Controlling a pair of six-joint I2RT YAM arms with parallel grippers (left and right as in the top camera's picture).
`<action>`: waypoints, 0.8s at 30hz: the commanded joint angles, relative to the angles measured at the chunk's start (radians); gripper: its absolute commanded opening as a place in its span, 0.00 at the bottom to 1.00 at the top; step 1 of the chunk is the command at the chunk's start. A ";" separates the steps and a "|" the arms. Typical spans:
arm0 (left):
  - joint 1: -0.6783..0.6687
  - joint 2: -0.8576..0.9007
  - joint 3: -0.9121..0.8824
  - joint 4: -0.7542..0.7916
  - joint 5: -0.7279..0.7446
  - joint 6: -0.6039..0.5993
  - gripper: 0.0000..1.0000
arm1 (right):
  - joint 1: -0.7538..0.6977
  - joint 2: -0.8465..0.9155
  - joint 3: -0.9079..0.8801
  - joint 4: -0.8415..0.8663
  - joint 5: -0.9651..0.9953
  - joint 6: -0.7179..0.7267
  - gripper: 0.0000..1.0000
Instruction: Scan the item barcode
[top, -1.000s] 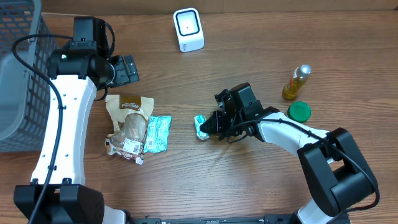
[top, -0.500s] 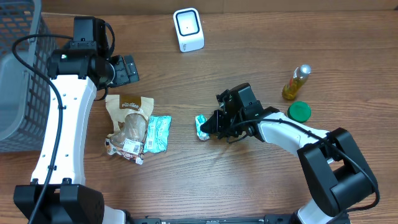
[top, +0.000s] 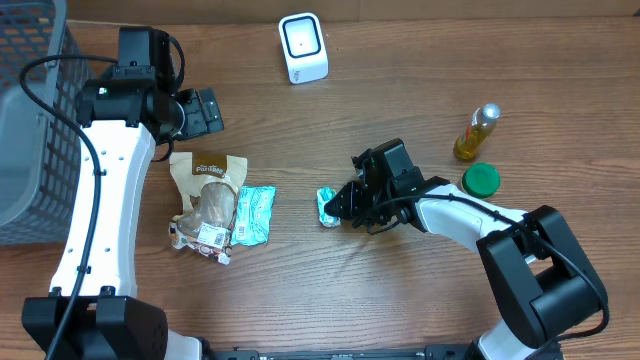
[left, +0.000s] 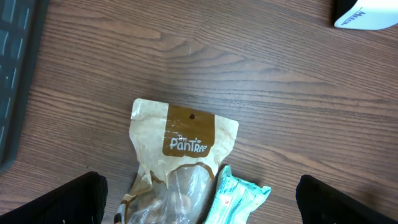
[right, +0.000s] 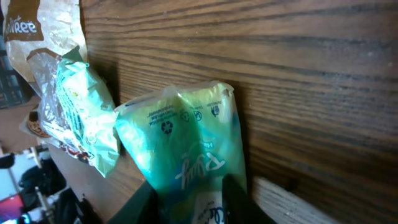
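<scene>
The right pincer straddles the green packet on the tabletop, grip unclear, while the left pincer, far left, gapes wide and empty.

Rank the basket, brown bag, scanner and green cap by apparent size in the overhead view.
1. basket, even cut off by the frame edge
2. brown bag
3. scanner
4. green cap

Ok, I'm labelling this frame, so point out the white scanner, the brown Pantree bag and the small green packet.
white scanner (top: 303, 45), overhead view, on its front face.
brown Pantree bag (left: 189, 138), left wrist view, on its brown label.
small green packet (right: 180, 149), right wrist view, on the middle of its wrapper.
</scene>
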 joint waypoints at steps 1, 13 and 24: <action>0.002 -0.006 0.013 0.003 -0.009 0.015 1.00 | -0.002 -0.002 -0.007 0.001 0.025 -0.008 0.32; 0.002 -0.006 0.013 0.003 -0.009 0.015 1.00 | -0.002 -0.080 0.008 -0.071 0.148 -0.061 0.38; 0.002 -0.006 0.013 0.004 -0.009 0.015 1.00 | -0.004 -0.101 0.059 -0.124 0.181 -0.131 0.46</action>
